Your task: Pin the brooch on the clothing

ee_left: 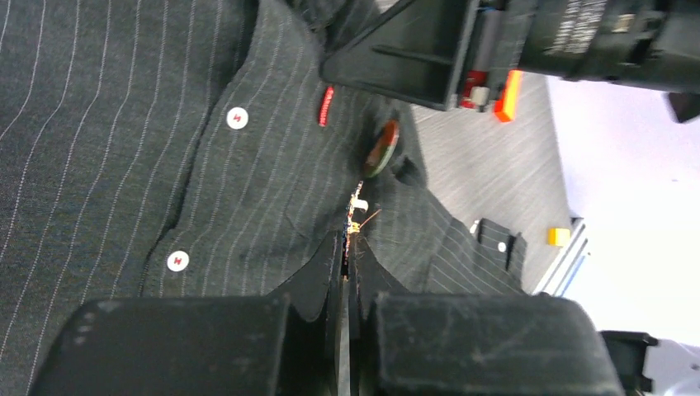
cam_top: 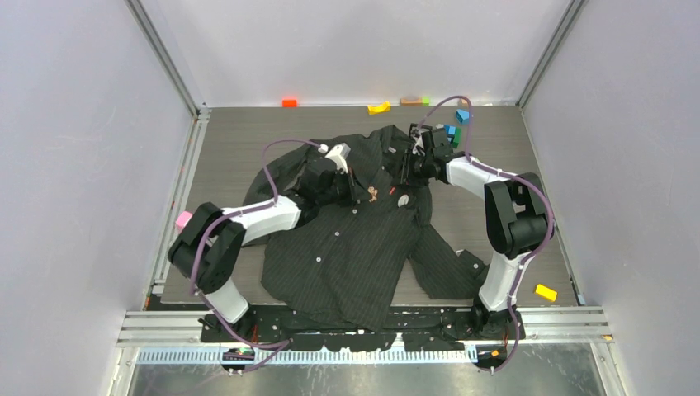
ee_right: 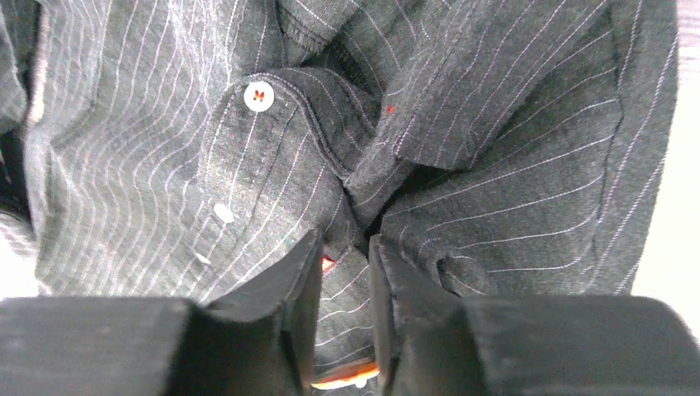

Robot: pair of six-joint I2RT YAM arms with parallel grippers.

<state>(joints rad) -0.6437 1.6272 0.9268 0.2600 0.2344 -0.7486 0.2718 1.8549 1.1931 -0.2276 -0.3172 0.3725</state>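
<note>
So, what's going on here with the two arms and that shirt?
Two robot arms work over a dark pinstriped shirt spread on the table. The left hand is shut on what looks like the brooch at the chest. The right hand hovers there too, fingers slightly apart, an orange-white sliver low between them; whether it is gripped is unclear.

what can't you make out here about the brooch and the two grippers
1. brooch face: edge-on in the left wrist view, only a speck in the top view.
2. brooch pin in the shut left gripper: too small to tell if it pierces the shirt.
3. right gripper: jaws apart, but folds in the right wrist view hide whether they pinch cloth.
4. orange-white sliver between them: cut off by the bottom edge.
</note>
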